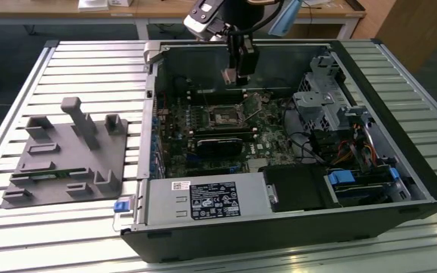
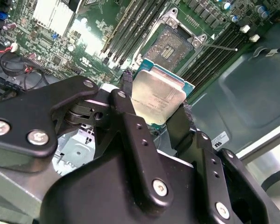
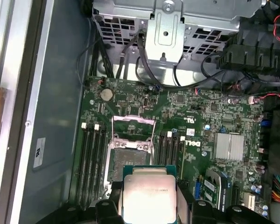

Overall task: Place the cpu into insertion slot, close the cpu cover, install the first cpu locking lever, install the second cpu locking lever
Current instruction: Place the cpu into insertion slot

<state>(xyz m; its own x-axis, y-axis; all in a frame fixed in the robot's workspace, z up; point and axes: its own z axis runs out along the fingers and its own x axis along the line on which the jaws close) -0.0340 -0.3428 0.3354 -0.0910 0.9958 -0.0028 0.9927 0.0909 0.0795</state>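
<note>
Fingers pinch the cpu by two opposite edges, metal top facing the cameras. My gripper hangs inside the open computer case, well above the green board.

The insertion slot is open and bare, with the cpu cover swung up off it on its hinge side. In both wrist views the slot lies just past the chip's leading edge, so the chip is short of it, in the air and not seated. The chip is square, with no long axis; in the first wrist view its edges run roughly parallel to the slot's rim. I judge that a small offset and the height remain.

Around the slot:
- Memory slots flank it on both sides.
- A silver heatsink sits further along the board.
- The drive cage and loose cables stand at the board's edge past the raised cover.
- Nothing lies across the slot itself.
</note>
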